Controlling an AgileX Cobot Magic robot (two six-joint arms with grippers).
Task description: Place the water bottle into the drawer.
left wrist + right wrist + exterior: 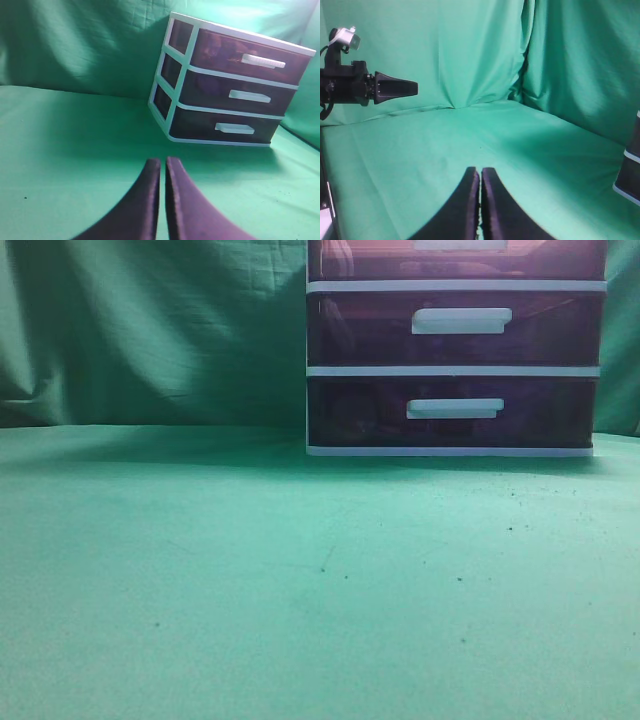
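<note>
The top drawer (pixel 247 55) is dark purple with a white bar handle and sits pushed in, in a white-framed unit (pixel 175 107). In the exterior view only its lower edge (pixel 460 258) shows at the top. No water bottle is in view. My left gripper (pixel 162 165) is shut and empty, low over the green cloth, well short of the unit. My right gripper (pixel 480 175) is shut and empty over bare cloth. The left arm (pixel 370 87) shows at the far left of the right wrist view.
Two lower purple drawers (pixel 455 328) (pixel 452 412) with white handles sit shut below the top one. A green cloth (pixel 300 570) covers the table and hangs as a backdrop. The unit's corner (pixel 631 170) shows at the right edge of the right wrist view.
</note>
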